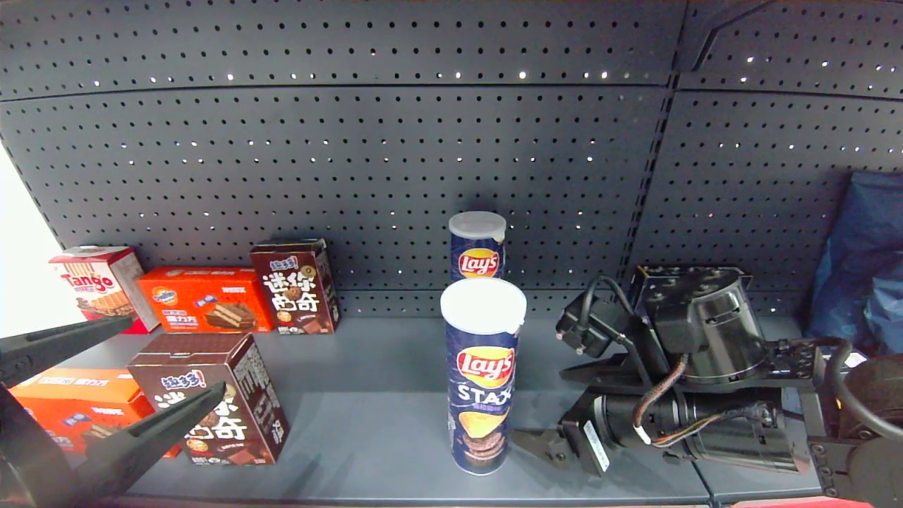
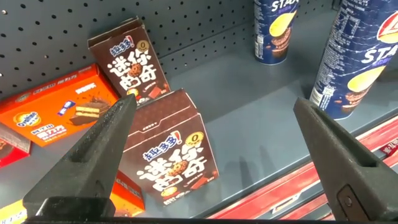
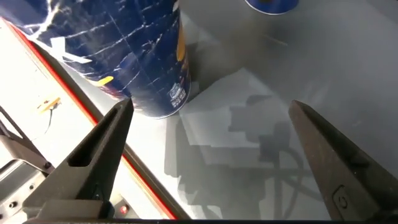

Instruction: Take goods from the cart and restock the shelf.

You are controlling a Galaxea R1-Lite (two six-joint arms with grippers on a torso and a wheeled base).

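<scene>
**Ana:** While the head camera looks at the shelf (image 1: 381,395), where do the chip cans stand?

**Ben:** The front chip can (image 1: 483,374) is upright near the shelf's front edge. The rear chip can (image 1: 477,247) is at its 12 o'clock, apart from it and close to the pegboard wall (image 1: 353,155).

**Ana:** And the right gripper (image 1: 540,406)?

**Ben:** It sits low at the front can's 3 o'clock, just beside it. Its fingers are spread wide with nothing between them. Its own wrist camera shows the same wide gap (image 3: 211,104), with the can's base (image 3: 143,68) next to one finger.

**Ana:** What about the left gripper (image 1: 176,353)?

**Ben:** It is at the can's 9 o'clock, well apart from it, also spread wide and empty (image 2: 213,102). It is near the front brown cookie box (image 1: 211,398).

**Ana:** What else is on the shelf?

**Ben:** A second brown cookie box (image 1: 295,286) and an orange box (image 1: 204,298) are at 10 o'clock. A red-and-white wafer box (image 1: 99,286) stands farther out that way. Another orange box (image 1: 70,406) is at 9 o'clock, and a blue bag (image 1: 864,254) is at 2 o'clock.
</scene>
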